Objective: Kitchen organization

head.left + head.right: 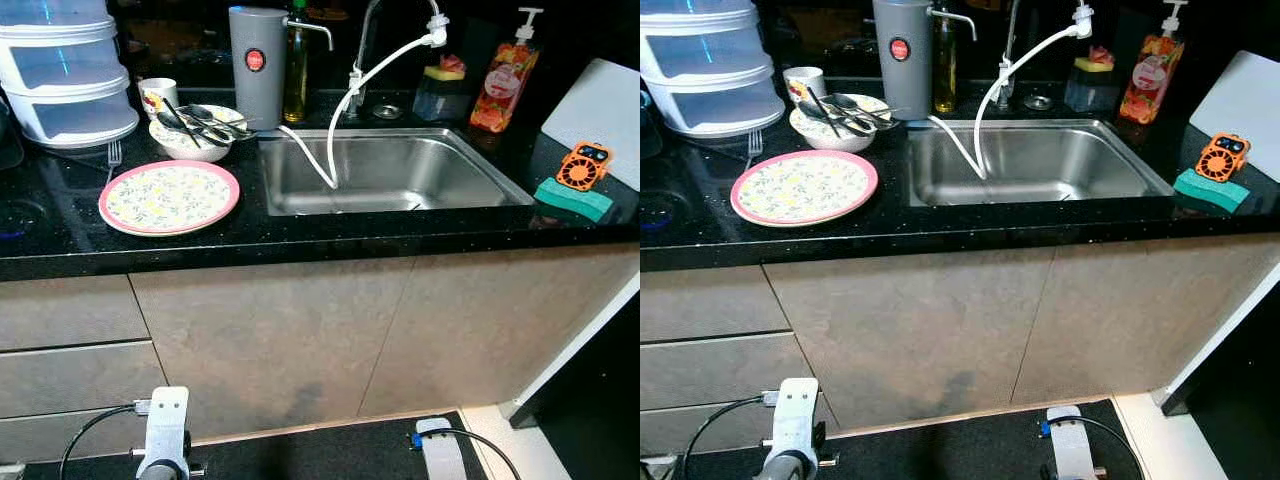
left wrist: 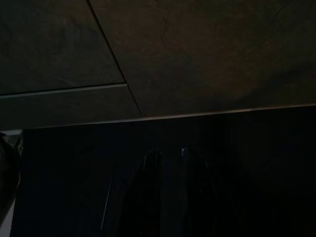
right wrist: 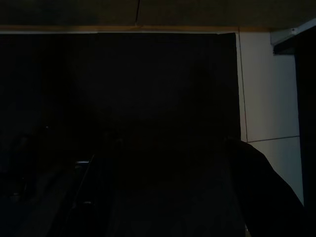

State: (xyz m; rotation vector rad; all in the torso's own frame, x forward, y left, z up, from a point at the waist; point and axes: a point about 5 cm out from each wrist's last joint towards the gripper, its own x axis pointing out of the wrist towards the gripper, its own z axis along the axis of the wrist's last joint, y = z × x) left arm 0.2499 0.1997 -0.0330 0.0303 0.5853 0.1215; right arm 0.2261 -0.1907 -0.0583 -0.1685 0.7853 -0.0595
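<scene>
a black speckled countertop (image 1: 60, 245) over beige cabinet fronts (image 1: 270, 340) carries a steel sink (image 1: 390, 175); left of it lie a pink-rimmed plate (image 1: 168, 197) and a bowl of cutlery (image 1: 192, 130). both arms hang low by the cabinets. the wrist views are very dark; whether either arm's jaws are apart or together cannot be told.

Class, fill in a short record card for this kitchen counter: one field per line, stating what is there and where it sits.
Plate: pink-rimmed plate on black counter, left of sink
Bowl: white bowl holding cutlery, behind plate
Sink: steel sink, white hose hanging into it
Soap: pump bottle behind sink
Sponge: green sponge right of sink
Arms: both hang low, idle
</scene>
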